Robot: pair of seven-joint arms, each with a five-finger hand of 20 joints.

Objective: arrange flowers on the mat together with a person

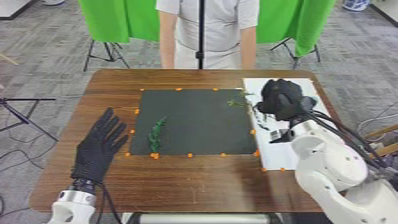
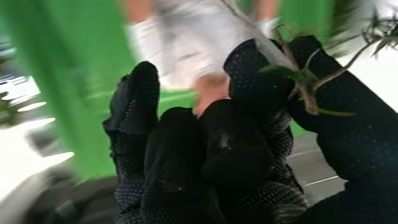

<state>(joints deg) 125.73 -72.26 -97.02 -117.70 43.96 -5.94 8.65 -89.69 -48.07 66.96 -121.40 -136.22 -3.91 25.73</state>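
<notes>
1. Currently, the right hand (image 1: 281,96) is over the white sheet (image 1: 277,161) at the right of the tabletop (image 1: 178,192), its fingers bent in a pinch.
2. Seen from the wrist, the right hand (image 2: 182,170) grips a plant stem (image 2: 277,54) between thumb and finger. The stem is pale, straight and slender, greyish-white along its length.
3. Near the pinch the stem breaks into thinner reddish-brown twigs and small green leaves (image 2: 303,77), some of them narrow and pointed.
4. Just beside that, in the wrist view, is a tuft of dark, spiky leaves (image 2: 386,39); whether it belongs to the same plant, I cannot tell.
5. On the left part of the dark grey mat (image 1: 200,125) lies a green sprig (image 1: 156,135). It is long, narrow and feathery, deep green all along, and runs roughly from the near edge towards the far one.
6. At the right edge of the mat, near the right hand, a light yellow-green sprig (image 1: 237,103) is visible, thinner and more sparse than the other. Whether it is part of the gripped plant is unclear.
7. Small orange marks (image 1: 179,89) dot the mat's border.
8. The left hand (image 1: 94,152) is to the left of the mat, open, with its fingers straight and slightly spread.
</notes>
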